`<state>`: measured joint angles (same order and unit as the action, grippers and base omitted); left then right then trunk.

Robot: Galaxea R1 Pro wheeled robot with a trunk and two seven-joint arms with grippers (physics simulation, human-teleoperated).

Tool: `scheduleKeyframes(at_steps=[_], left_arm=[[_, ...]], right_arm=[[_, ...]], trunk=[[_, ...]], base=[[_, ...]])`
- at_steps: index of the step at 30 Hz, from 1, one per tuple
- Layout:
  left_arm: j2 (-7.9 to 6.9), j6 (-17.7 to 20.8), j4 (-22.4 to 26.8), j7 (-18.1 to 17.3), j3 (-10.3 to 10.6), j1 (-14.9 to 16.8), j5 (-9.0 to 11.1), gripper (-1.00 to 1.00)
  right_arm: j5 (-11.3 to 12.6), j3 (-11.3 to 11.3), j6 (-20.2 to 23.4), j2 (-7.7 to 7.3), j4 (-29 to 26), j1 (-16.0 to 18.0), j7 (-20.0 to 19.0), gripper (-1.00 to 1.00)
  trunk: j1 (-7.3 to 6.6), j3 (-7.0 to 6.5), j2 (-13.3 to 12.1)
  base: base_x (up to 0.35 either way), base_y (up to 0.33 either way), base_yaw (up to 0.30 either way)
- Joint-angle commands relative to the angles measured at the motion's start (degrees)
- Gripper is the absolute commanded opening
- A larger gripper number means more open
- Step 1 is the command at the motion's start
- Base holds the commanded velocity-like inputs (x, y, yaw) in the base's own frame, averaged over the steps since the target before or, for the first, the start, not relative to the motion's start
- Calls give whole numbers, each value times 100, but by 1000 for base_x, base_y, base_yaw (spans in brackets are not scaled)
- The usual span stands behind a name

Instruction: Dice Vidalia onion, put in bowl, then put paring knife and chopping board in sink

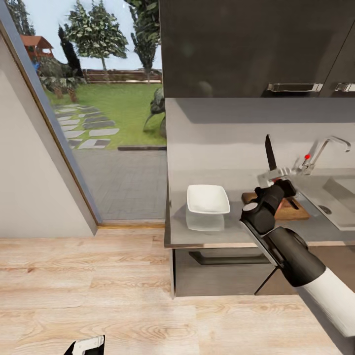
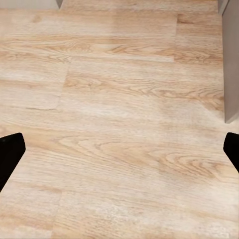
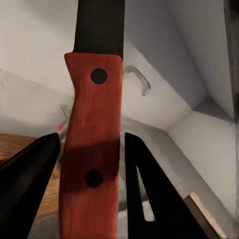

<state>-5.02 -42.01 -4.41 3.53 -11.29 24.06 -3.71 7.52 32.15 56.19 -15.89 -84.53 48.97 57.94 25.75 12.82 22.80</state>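
Paring knife is raised above the counter, held in the right gripper with its dark blade pointing upward, long axis close to vertical. Right wrist view confirms both fingers clamped against the red-orange handle. Below and just behind the arm lies the chopping board, partly covered by the forearm; the white bowl sits near it on the side away from the sink. The tap with red knob stands just beside the blade. Left gripper hangs over the wooden floor, fingers wide apart, holding nothing.
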Motion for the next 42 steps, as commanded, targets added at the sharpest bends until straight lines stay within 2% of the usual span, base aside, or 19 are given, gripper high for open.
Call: scheduleKeyframes(at_steps=[1,2,4,5,6,7,8,9,11,12,13,14,18,21,22,26,30,37,42], left_arm=[[-4,-36,-25,39,-12,11,-42,100],[-5,-36,-25,40,-12,11,-42,100],[-6,-13,-25,41,-13,11,-42,100],[-7,0,-25,42,-13,11,-42,100],[-7,32,-25,42,-14,11,-42,100],[-7,48,-25,42,-14,11,-42,100],[-7,77,-25,42,-14,11,-42,100],[-7,88,-25,42,-14,11,-42,100],[-7,114,-25,42,-14,11,-42,100],[-9,117,-25,42,-14,11,-42,100],[-13,123,-25,43,-14,11,-42,100],[-18,124,-25,43,-14,11,-42,100],[-67,130,-25,43,-14,11,-42,100],[-78,131,-25,43,-14,11,-42,100],[-78,131,-25,43,-14,11,-42,100],[-78,136,-32,43,-14,11,-38,100],[-78,204,-33,43,-14,11,-41,100],[-69,676,-33,29,-12,11,-42,100],[-55,742,-33,26,-7,11,-42,100]], right_arm=[[-269,80,32,-27,-2,10,-184,-100],[-434,101,32,-34,-2,9,-311,-100],[-1092,151,27,-51,-2,11,-892,-100],[-1254,158,26,-55,-2,12,-1063,-100],[-1583,168,25,-61,-2,12,-1428,-100],[-1754,172,25,-63,-2,11,-1620,-100],[-2128,177,25,-70,-2,12,-2016,-100],[-2330,179,24,-72,-2,11,-2215,-100],[-3200,179,16,-81,-2,10,-3062,-100],[-3425,178,14,-83,-2,11,-3293,-100],[-3873,178,11,-85,-4,10,-3782,-100],[-4097,178,10,-86,-5,9,-4036,-100],[-5810,155,-2,-114,-16,9,-5918,-100],[-6457,43,-14,-170,-20,8,-6715,-100],[-6578,-26,-16,-203,-25,9,-6930,-100],[-6745,-261,-43,-292,-36,8,-7300,-100],[-6775,-340,-137,-317,-36,7,-7381,-100],[-6781,-366,-184,-326,-31,7,-7407,-100],[-6781,-367,-185,-320,-29,7,-7403,-100]], trunk=[[4,12,12],[4,12,12],[4,12,12],[4,12,12],[4,12,12],[4,12,12],[4,12,12],[4,12,12],[4,12,12],[4,12,12],[4,12,12],[4,12,12],[4,12,12],[4,12,12],[4,12,12],[4,12,12],[4,12,12],[4,12,12],[4,12,12]], base=[[0,0,0],[0,0,0],[0,0,0],[0,0,0],[0,0,0],[0,0,0],[0,0,0],[0,0,0],[0,0,0],[0,0,0],[0,0,0],[0,0,0],[0,0,0],[0,0,0],[0,0,0],[0,0,0],[0,-13,0],[0,-206,0],[0,-306,0]])
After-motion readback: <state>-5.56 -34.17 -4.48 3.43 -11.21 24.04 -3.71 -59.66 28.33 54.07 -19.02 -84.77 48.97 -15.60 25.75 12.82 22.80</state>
